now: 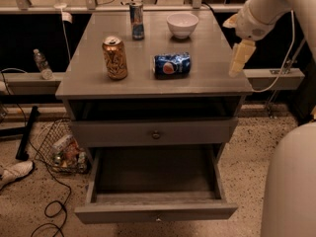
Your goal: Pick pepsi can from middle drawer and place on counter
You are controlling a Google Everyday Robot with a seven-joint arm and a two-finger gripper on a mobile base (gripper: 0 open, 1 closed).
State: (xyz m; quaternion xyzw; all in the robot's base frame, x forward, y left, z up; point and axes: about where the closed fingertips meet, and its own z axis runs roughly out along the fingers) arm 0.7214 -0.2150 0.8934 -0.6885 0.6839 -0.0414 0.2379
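Observation:
The pepsi can, dark blue with a round logo, lies on its side on the counter, right of its middle. The middle drawer is pulled out below; its dark floor shows nothing in it. My gripper hangs from the white arm at the counter's right edge, well to the right of the can and apart from it. It holds nothing.
A gold-orange can stands left of the pepsi can. A slim blue-silver can and a white bowl stand at the back. A wire basket, cables and a shoe lie on the floor to the left.

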